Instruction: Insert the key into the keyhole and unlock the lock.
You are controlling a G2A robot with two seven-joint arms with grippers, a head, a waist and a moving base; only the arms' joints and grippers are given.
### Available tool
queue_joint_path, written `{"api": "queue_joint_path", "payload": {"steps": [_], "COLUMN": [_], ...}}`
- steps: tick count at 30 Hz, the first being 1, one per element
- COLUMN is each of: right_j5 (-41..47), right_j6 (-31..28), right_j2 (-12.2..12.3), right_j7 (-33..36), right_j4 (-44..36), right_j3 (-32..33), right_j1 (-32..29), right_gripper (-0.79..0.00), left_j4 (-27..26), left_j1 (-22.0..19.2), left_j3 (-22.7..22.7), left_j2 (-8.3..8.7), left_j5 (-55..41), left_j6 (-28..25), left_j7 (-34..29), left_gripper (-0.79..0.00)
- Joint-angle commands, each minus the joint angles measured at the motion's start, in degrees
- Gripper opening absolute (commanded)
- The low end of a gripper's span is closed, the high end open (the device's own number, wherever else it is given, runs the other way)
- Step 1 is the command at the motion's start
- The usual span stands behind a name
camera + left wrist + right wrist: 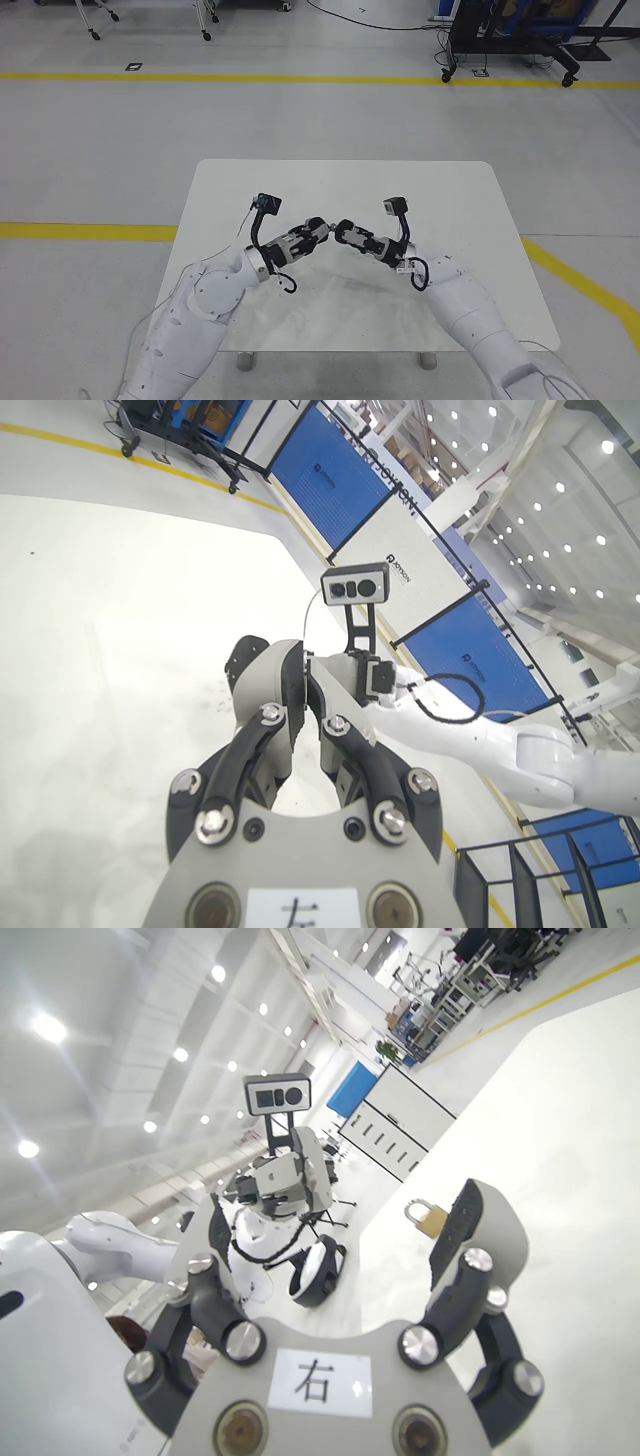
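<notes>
So, top view first: the left gripper [322,229] and the right gripper [346,233] sit nose to nose over the middle of the white table [450,200], very close together. Around it is pale floor with yellow lines [300,78] and a dark cart [510,40] well off at the back. In the left wrist view the left gripper's fingers [292,690] are pressed together. If a key is pinched in there, it's too small for me to tell. The right arm's gripper sits just beyond them, with blue and white panels [350,490] behind. In the right wrist view the right gripper's fingers [462,1223] are spread wide and hold nothing. The brass padlock [427,1220] lies on the table just past one fingertip, body end toward that finger, shackle end pointing away. My read is that the right gripper is the nearer one and it's already open, so the next move hinges on closing it up here, right by the left gripper's fingers, not down at the lock. The table top looks smooth, so the lock could skid if nudged.
</notes>
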Motion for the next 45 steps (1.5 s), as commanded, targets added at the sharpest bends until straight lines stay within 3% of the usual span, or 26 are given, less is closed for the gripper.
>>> {"api": "queue_joint_path", "payload": {"steps": [1,2,5,8,20,34,43,45], "right_j5": [-3.6,-4.3,-4.0,-3.2,1.0,4.2,6.0,6.4], "right_j6": [0.8,1.0,2.0,3.1,2.3,0.0,-1.4,-1.4], "right_j2": [1.6,2.4,4.6,6.4,10.9,13.4,14.1,14.2], "right_j7": [0.8,1.0,2.0,3.1,2.3,0.0,-1.4,-1.5], "right_j4": [-2.8,-4.0,-7.7,-10.7,-13.3,-11.8,-11.1,-11.0], "right_j3": [0.2,0.4,0.4,-0.6,-7.7,-15.2,-19.6,-20.3], "right_j1": [-0.3,-0.7,-1.8,-2.5,-1.3,2.5,4.8,5.3], "right_gripper": [0.000,-0.009,-0.351,-0.459,-0.579,-0.606,-0.690,-0.785], "left_j4": [0.3,0.6,0.9,0.8,0.0,0.3,0.3,0.3], "left_j1": [-0.4,-0.7,-1.5,-1.5,-1.4,-1.8,-2.0,-2.0], "left_j3": [0.3,0.4,0.2,0.2,0.7,1.5,2.0,2.1], "left_j2": [0.16,0.28,0.62,0.83,1.48,1.97,2.30,2.37], "left_j5": [-2.2,-3.1,-2.3,-2.0,-0.2,-2.0,-1.9,-2.0], "left_j6": [-1.9,-2.6,-4.0,-4.9,-5.2,-5.8,-5.9,-5.9], "left_j7": [-3.8,-5.8,-8.4,-8.9,-9.6,-10.0,-10.2,-10.2], "left_gripper": [-0.785,-0.785,-0.785,-0.785,-0.785,-0.785,-0.785,-0.785]}}
